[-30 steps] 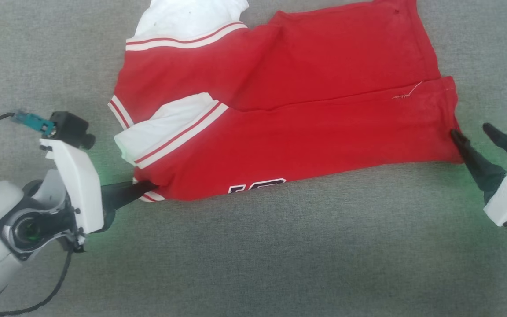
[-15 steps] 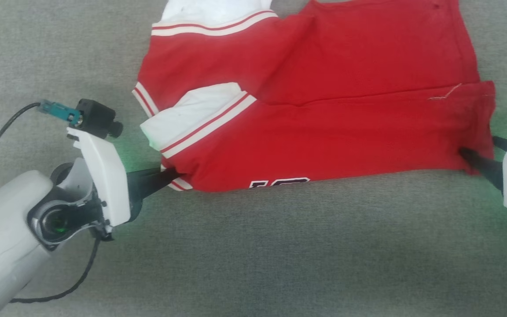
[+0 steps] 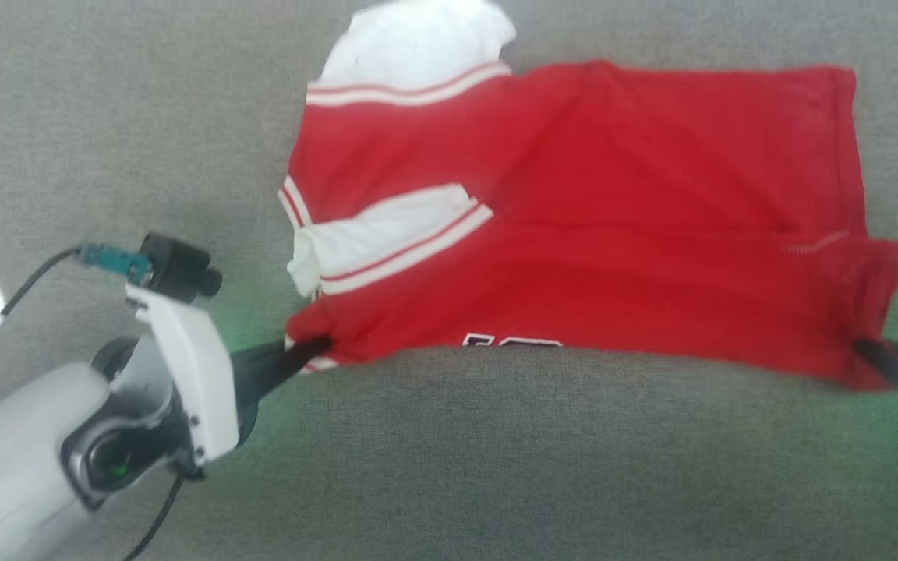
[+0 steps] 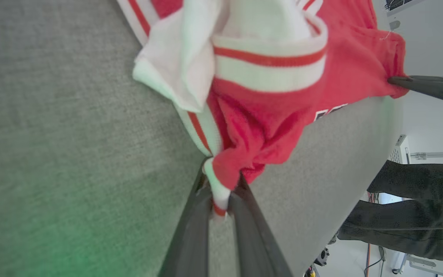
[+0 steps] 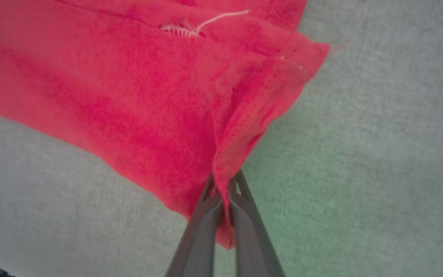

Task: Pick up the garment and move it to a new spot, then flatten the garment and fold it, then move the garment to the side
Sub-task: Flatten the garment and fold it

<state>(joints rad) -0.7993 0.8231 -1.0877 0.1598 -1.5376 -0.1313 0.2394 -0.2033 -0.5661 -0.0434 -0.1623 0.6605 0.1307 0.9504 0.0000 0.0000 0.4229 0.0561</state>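
The red garment (image 3: pixel 613 234) with white panels and striped trim lies folded across the grey surface, its near edge slack between both grippers. At its near left corner my left gripper (image 3: pixel 316 349) is shut on the striped hem (image 4: pixel 218 188). Pinching the near right corner is my right gripper (image 3: pixel 866 354), its fingers closed on a red fold (image 5: pixel 225 181). In the left wrist view the right gripper's dark fingers (image 4: pixel 417 82) hold the far corner. Part of a dark printed number (image 3: pixel 511 340) peeks out at the near edge.
The grey fabric-covered table (image 3: pixel 496 467) stretches wide around the garment. In the left wrist view a person's dark trouser legs show beyond the table edge at the right. A black cable (image 3: pixel 20 288) runs from the camera on my left wrist.
The right gripper, open beside the corner a second ago, has closed on it. The near edge is now held slackly between both grippers. The head camera has shifted, so the whole picture moved.
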